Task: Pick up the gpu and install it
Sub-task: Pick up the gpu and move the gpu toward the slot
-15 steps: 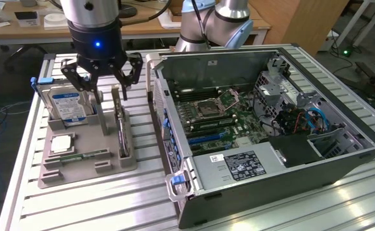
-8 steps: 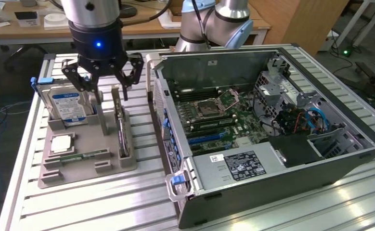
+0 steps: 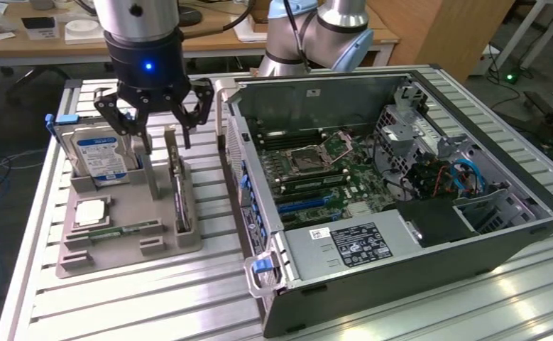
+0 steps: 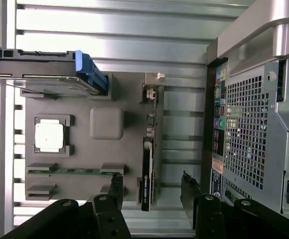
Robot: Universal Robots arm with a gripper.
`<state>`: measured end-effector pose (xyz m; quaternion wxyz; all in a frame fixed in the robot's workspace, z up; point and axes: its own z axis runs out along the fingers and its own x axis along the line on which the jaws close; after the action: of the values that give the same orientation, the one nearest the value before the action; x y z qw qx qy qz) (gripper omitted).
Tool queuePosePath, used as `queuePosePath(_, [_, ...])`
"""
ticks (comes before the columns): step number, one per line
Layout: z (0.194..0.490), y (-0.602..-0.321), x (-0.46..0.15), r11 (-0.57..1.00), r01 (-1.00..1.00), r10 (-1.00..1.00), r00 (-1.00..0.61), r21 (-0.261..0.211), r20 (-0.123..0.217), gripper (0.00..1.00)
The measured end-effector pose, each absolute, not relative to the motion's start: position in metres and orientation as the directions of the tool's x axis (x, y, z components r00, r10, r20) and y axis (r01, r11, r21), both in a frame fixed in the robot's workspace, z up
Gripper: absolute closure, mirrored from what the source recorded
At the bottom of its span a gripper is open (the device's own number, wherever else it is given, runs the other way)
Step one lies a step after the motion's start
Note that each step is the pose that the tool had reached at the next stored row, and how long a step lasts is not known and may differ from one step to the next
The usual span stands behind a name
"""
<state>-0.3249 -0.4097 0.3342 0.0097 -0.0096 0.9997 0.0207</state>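
Slatted aluminium tabletop [image 3: 134, 298], carrying a grey parts holder [image 3: 167, 245], from which every place below is reckoned. Hard drive [image 3: 101, 158], blue-labelled: upright in the holder's far corner, on the exterior view's left. Processor chip [image 3: 89, 212]: flat in a recess of the holder, nearer the camera than the drive. Memory stick [image 3: 115, 231]: narrow, green, lying in the holder's near row. Hand [image 3: 162, 138]: above the middle of the holder's right-hand side, fingers spread wide, empty, in line with the gpu [image 3: 179, 192]. Gpu: standing on edge in the long slot on the holder's right-hand side, not yet lifted. Judged light, stiff and thin, with delicate components; best pinched across its flat faces, clear of the contact edge. Open computer case [image 3: 513, 241]: just beside the holder on the exterior view's right, motherboard exposed.
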Motion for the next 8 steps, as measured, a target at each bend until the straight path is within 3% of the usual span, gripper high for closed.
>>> queuePosePath(8, [0.3305, -0.4122, -0.3223, 0.999, -0.02, -0.019, -1.0, 0.041, -0.02, 0.41])
